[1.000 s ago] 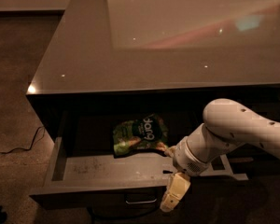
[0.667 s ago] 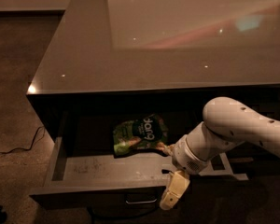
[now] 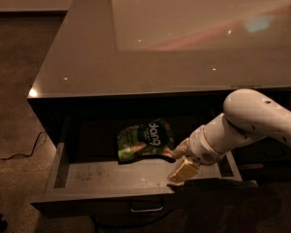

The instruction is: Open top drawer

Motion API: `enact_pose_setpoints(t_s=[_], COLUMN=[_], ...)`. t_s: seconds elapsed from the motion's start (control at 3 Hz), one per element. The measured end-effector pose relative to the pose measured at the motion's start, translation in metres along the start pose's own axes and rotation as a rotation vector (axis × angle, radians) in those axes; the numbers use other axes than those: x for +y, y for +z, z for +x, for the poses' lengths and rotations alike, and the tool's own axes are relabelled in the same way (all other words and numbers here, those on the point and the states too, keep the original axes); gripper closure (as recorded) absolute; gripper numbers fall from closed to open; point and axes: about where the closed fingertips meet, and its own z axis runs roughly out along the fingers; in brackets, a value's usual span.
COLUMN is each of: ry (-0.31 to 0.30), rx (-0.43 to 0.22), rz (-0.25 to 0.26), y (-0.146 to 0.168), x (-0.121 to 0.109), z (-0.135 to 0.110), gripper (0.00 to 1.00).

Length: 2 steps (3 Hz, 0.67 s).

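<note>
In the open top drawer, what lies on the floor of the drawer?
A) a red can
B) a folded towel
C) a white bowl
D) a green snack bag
D: a green snack bag lies on the grey floor of the pulled-out top drawer, toward its back; the gripper is just right of the bag, near the drawer's front wall.

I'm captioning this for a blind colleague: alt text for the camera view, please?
The top drawer under a grey counter stands pulled open, a green snack bag lying inside. The white arm's gripper hangs over the drawer near its front edge.
</note>
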Motion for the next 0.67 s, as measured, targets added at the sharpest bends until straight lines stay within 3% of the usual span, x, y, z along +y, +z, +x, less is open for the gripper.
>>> enact_pose_setpoints(t_s=[0.67], ry=[0.022], rx=[-0.005], rz=[0.067], y=[-0.0107], x=[-0.0260], z=[0.0033], gripper=[0.88])
